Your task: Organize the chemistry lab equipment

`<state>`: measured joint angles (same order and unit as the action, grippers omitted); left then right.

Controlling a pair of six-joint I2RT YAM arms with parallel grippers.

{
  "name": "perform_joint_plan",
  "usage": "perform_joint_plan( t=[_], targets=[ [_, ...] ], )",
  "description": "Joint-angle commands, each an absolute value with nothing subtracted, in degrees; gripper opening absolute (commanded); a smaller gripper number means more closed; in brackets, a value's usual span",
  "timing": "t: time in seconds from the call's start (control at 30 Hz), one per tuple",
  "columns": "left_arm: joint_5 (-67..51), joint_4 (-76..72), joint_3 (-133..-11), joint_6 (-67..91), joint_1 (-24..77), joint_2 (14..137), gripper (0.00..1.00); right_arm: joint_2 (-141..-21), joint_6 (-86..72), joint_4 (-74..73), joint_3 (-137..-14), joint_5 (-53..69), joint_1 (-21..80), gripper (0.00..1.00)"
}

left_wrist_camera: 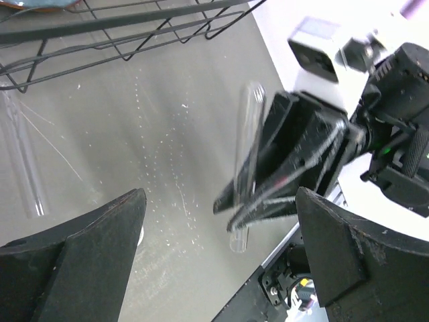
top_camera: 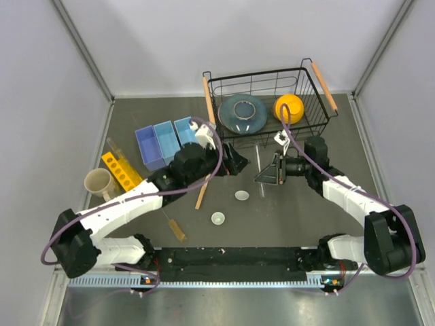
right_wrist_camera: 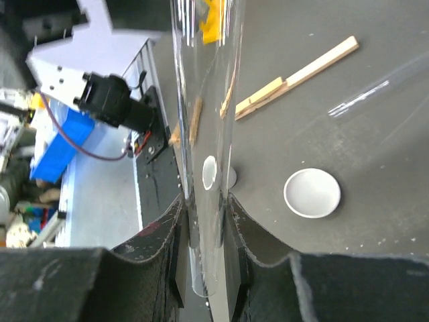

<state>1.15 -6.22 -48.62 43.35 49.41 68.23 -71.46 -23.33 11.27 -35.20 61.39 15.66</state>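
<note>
Pinched tight between the right arm's black fingers (right_wrist_camera: 157, 255) was a clear glass test tube (right_wrist_camera: 204, 100), held over the middle of the dark grey surface (top_camera: 285, 210), at 6 o'clock of the black wire basket (top_camera: 272, 75). At 9 o'clock of that tube the left arm's black fingers (left_wrist_camera: 100, 255) stood spread wide, gripping nothing. On the surface lay a tan wooden stick (top_camera: 202, 193), two small white round dishes (top_camera: 242, 195) at 7 o'clock of the tube, an amber-bristled wire brush (top_camera: 175, 227), and a second clear tube (left_wrist_camera: 23, 161) beside the basket.
</note>
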Motion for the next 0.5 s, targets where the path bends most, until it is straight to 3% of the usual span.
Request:
perform_joint_plan(
  t=[0.0, 0.3, 0.47],
  targets=[
    [-13.17, 3.68, -58.08, 42.28, 45.09, 71.53, 0.99, -69.43, -10.21, 5.81, -38.58, 67.22, 17.49, 0.14],
    [-21.36, 10.72, -68.2, 39.82, 45.0, 80.32, 0.95, -68.99, -0.27, -1.22, -39.9, 70.14, 20.13, 0.14],
    [-21.01, 13.62, -70.83, 39.11, 45.09, 83.32, 0.83, -68.99, 1.84, -2.46, -40.17, 70.49, 20.39, 0.15]
  ],
)
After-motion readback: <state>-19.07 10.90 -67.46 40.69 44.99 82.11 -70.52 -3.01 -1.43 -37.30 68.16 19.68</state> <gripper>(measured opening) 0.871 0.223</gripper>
